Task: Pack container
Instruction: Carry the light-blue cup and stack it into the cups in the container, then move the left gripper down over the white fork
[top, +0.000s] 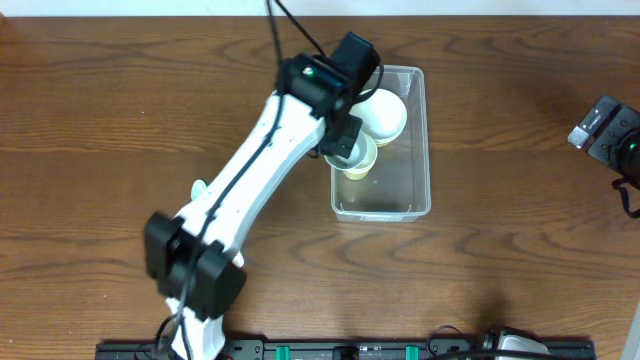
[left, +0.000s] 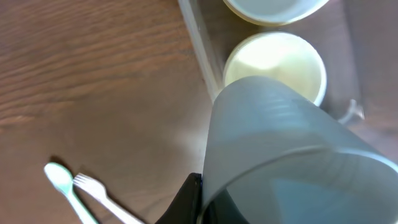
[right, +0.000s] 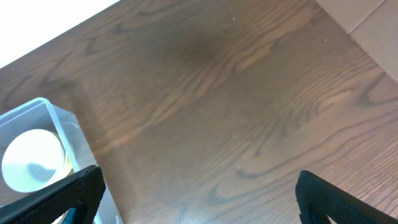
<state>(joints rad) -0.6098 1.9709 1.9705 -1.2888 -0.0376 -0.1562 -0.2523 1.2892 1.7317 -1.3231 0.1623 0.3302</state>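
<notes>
Wood table, with the container at its far middle.
Left claw grips a grey cup over the container, just above a yellow cup that sits beside a white bowl inside. Right claw hangs wide open, well off to the right.

Robot arm over wooden table suggests lab

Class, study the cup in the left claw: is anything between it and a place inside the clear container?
Nothing covers the container. But the translucent cup in the left claw hangs right over the yellow cup already inside, with the white bowl beside that. Bare floor shows only at the container's other end.
</notes>
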